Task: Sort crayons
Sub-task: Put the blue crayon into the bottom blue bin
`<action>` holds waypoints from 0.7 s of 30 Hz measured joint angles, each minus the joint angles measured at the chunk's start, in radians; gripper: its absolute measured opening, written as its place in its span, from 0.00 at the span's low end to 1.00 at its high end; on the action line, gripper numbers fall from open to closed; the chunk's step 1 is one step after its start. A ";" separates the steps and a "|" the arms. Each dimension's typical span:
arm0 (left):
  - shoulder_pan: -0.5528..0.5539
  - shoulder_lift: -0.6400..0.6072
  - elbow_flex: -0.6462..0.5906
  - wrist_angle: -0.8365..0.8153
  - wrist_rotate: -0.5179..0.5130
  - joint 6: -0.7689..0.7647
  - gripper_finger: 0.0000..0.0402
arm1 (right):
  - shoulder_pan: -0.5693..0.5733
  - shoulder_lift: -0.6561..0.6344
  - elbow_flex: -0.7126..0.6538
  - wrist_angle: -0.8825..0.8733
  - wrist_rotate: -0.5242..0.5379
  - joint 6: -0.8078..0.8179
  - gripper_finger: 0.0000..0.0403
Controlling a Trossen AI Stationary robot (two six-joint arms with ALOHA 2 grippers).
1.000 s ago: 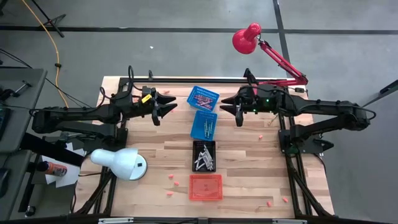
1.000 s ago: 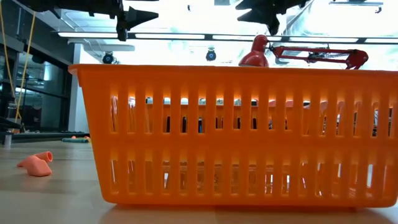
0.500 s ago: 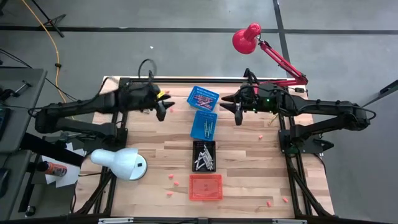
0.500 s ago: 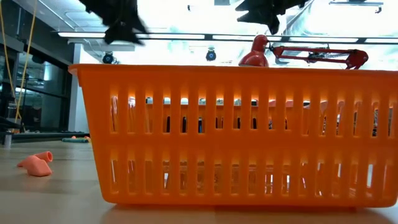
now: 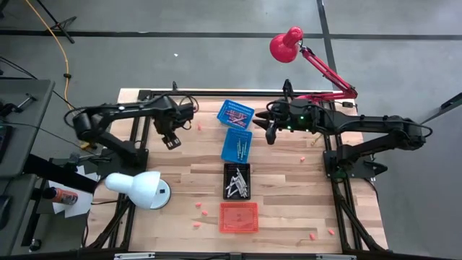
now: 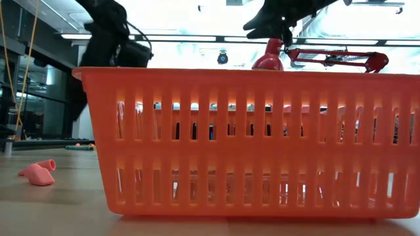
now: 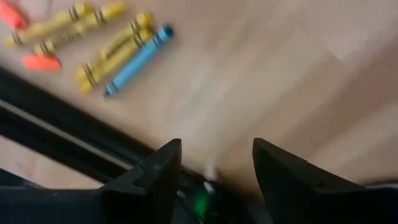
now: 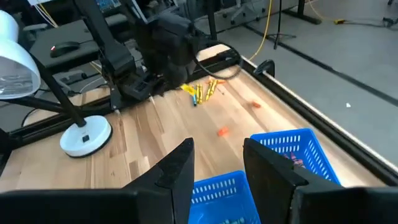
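A few yellow crayons and one blue crayon point(image 7: 118, 46) lie flat in a loose bunch on the wooden table, and they also show as crayons point(image 8: 202, 90) beside the left arm in the right wrist view. My left gripper point(image 7: 216, 168) points steeply down over bare wood near them, open, with nothing between its fingers; the high view shows this gripper point(image 5: 172, 139) at the table's far left. My right gripper point(image 5: 271, 135) hangs open and high beside the blue baskets point(image 5: 237, 144), and its fingers point(image 8: 186, 168) are bare. More crayons lie in the far blue basket point(image 5: 236, 113) and the black basket point(image 5: 237, 180).
An orange basket point(image 5: 238, 217) stands nearest the front edge and fills the low view as the basket point(image 6: 249, 141). A white lamp point(image 5: 141, 189) stands at the near left, a red lamp point(image 5: 287, 43) at the far right. Small pink bits point(image 5: 202, 213) lie scattered on the wood.
My left gripper has swung from pointing level toward the baskets to pointing steeply down. It has sunk and moved toward the table's left and near edges, staying open. My right arm has barely moved.
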 joint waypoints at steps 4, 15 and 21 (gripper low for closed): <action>0.001 0.093 -0.005 0.069 -0.104 0.065 0.46 | 0.001 0.024 0.000 -0.002 0.000 0.027 0.33; -0.004 0.243 -0.005 0.196 -0.158 0.369 0.46 | 0.002 0.038 0.000 -0.019 -0.010 0.025 0.33; -0.004 0.241 -0.005 0.247 -0.176 0.501 0.46 | 0.002 0.038 0.000 -0.020 -0.012 0.028 0.33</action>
